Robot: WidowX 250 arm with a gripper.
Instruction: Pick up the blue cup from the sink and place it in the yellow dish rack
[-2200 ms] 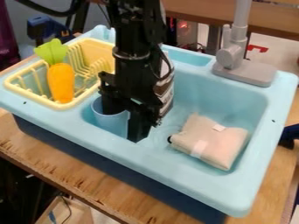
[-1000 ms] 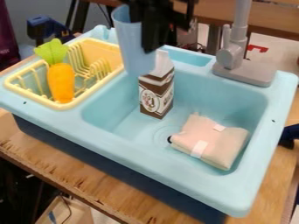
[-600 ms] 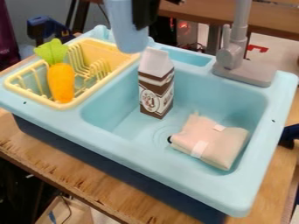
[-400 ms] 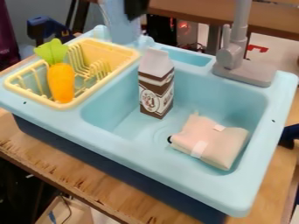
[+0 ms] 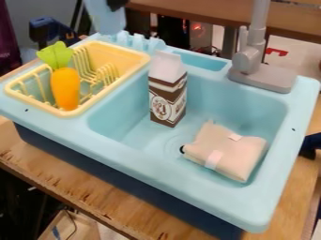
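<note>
Hanging from gripper [image 5: 117, 4], lt. blue cup [image 5: 104, 19] nr. yel. rack [image 5: 115, 48].

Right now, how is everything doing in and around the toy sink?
Blue cup: held up by the gripper
Carton: standing upright
Cloth: folded, lying down
Carrot: leaning in the rack, leaves up
Yellow rack: holding the carrot
Sink: holding carton and cloth
Faucet: upright

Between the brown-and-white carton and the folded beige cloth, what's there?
Only bare sink floor lies between the carton and the cloth, as the camera view shows.
</note>
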